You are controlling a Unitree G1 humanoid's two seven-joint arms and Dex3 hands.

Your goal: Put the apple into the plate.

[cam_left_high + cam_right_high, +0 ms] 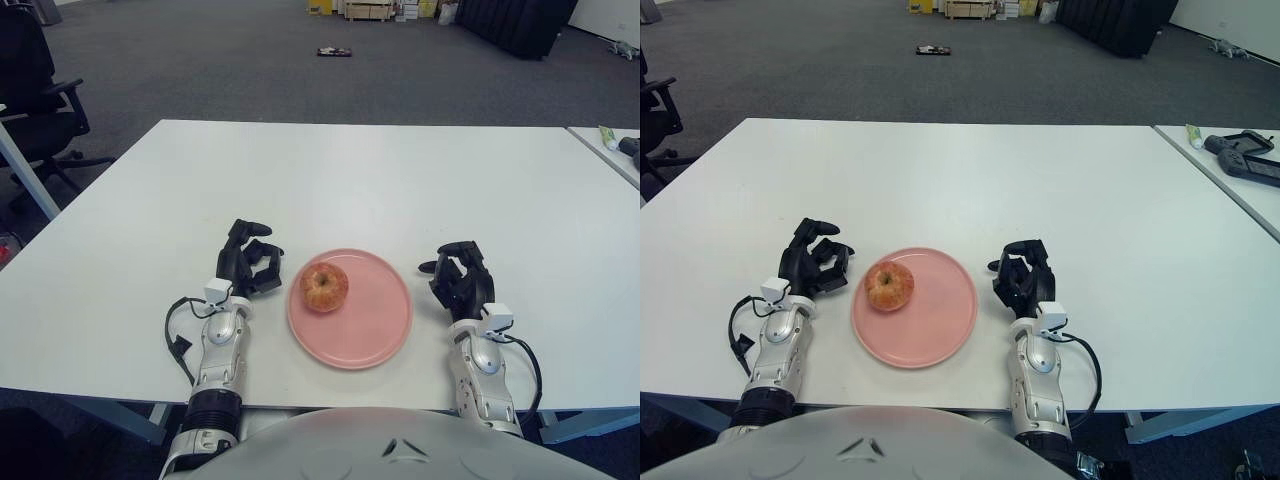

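A red-yellow apple (325,287) sits on the left part of the pink plate (375,325), which lies on the white table near its front edge. My left hand (248,262) shows just left of the plate, fingers curled and holding nothing, a small gap away from the apple. On the other side of the plate is my right hand (460,278), also curled and empty. Neither hand touches the apple.
The white table (360,180) stretches far behind the plate. A second table (1240,160) at the right carries a dark device and a small tube. An office chair (35,90) stands at the far left on the grey carpet.
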